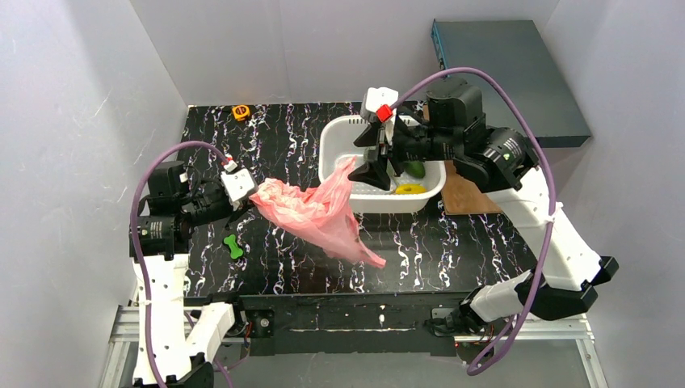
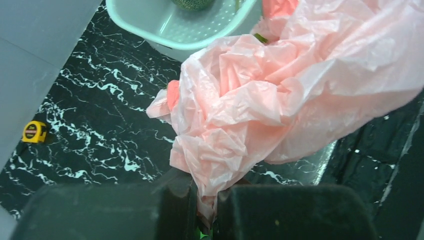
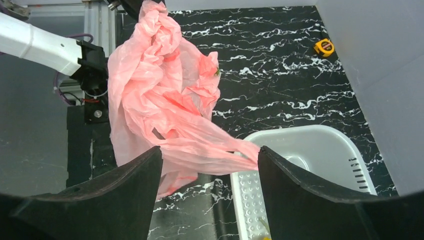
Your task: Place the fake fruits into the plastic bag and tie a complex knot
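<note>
One thin bunch of the plastic bag (image 2: 280, 100) is clamped in the left gripper (image 2: 206, 215); a pull may free it. The right gripper (image 3: 210, 152) has its jaws apart.

I see my right gripper (image 3: 210, 150) spread wide, the plastic bag (image 3: 155, 85) draped ahead, reaching the white basket (image 3: 320, 145); a tape measure (image 3: 324, 47) lies by the worktop's edge.

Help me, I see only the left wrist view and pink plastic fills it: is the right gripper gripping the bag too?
Observer: No. The right gripper is open above the white basket, with the plastic bag's raised end just in front of it.
Operator: I see the melon in the basket. Where are the others?
Observer: Also in the basket: the avocado and the yellow fruit, at its end away from the bag.
</note>
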